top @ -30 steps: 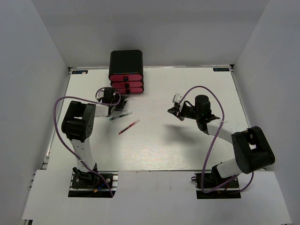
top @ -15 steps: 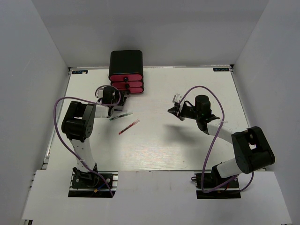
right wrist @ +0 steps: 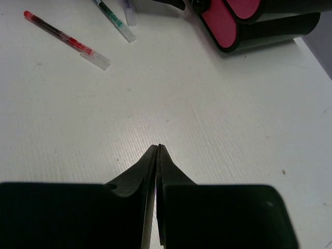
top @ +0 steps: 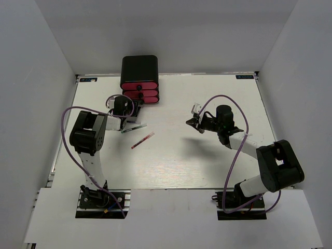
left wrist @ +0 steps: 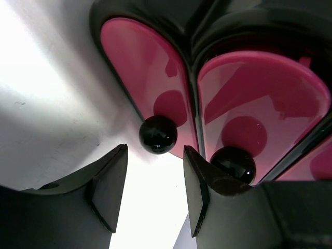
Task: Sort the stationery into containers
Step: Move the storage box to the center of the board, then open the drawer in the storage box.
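Note:
The containers [top: 139, 70] are a black box with three pink drawers [top: 139, 92] at the table's back left. In the left wrist view two pink drawer fronts [left wrist: 140, 67] and the edge of a third are in view. A black knob [left wrist: 157, 134] sits just ahead of the gap of my open left gripper [left wrist: 154, 155], untouched, and a second knob [left wrist: 234, 163] shows beside the right finger. My left gripper [top: 134, 108] hovers right in front of the lowest drawer. A green pen [top: 134, 128] and a red pen [top: 142, 140] lie on the table. My right gripper [top: 191, 122] is shut and empty [right wrist: 158, 148] above bare table.
The right wrist view shows the red pen [right wrist: 65, 39], the green pen [right wrist: 115, 21] and the drawer box [right wrist: 259, 23] ahead of it. White walls close the table in on three sides. My left arm's purple cable [top: 65, 135] loops out to the left.
My left gripper's jaws have spread wider and it has crept slightly toward the drawers. The right arm and the pens have not moved.

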You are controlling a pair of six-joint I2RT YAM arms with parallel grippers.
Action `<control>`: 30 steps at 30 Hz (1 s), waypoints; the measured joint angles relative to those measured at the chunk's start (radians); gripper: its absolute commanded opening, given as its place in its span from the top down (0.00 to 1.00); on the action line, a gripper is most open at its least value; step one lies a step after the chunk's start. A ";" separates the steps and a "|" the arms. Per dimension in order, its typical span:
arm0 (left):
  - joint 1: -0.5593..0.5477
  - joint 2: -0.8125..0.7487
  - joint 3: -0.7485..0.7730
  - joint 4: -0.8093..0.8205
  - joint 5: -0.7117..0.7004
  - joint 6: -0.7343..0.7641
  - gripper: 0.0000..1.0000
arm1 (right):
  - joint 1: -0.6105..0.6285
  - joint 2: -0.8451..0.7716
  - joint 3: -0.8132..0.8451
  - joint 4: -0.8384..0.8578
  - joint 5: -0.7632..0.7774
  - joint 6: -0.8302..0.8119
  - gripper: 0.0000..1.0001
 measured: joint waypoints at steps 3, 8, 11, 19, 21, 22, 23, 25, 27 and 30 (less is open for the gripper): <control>0.000 0.011 0.002 0.018 0.000 0.000 0.43 | -0.002 0.000 0.000 0.000 0.000 -0.003 0.94; 0.000 0.036 0.017 0.028 -0.001 0.000 0.45 | -0.006 0.000 0.000 0.000 0.000 -0.007 0.94; 0.000 0.050 0.027 0.029 -0.001 -0.005 0.48 | -0.006 0.000 0.000 0.000 0.000 -0.008 0.94; -0.001 0.055 0.040 0.035 -0.001 -0.008 0.68 | -0.006 0.000 0.000 0.000 0.000 -0.014 0.94; -0.001 0.057 0.040 0.039 -0.001 -0.008 0.71 | -0.006 0.000 0.000 0.000 0.000 -0.014 0.94; -0.001 0.058 0.040 0.041 0.000 -0.008 0.73 | -0.006 0.000 0.000 0.000 0.000 -0.014 0.94; -0.001 0.059 0.041 0.042 -0.001 -0.009 0.74 | -0.006 0.000 0.000 0.000 -0.001 -0.014 0.94; -0.001 0.059 0.041 0.043 -0.001 -0.009 0.76 | -0.006 0.000 0.000 0.000 -0.001 -0.014 0.94; -0.001 0.059 0.040 0.043 -0.001 -0.009 0.76 | -0.006 0.000 0.000 0.000 -0.001 -0.014 0.94; -0.002 0.051 0.023 0.055 0.000 -0.011 0.76 | -0.006 0.000 0.000 0.000 -0.001 -0.014 0.94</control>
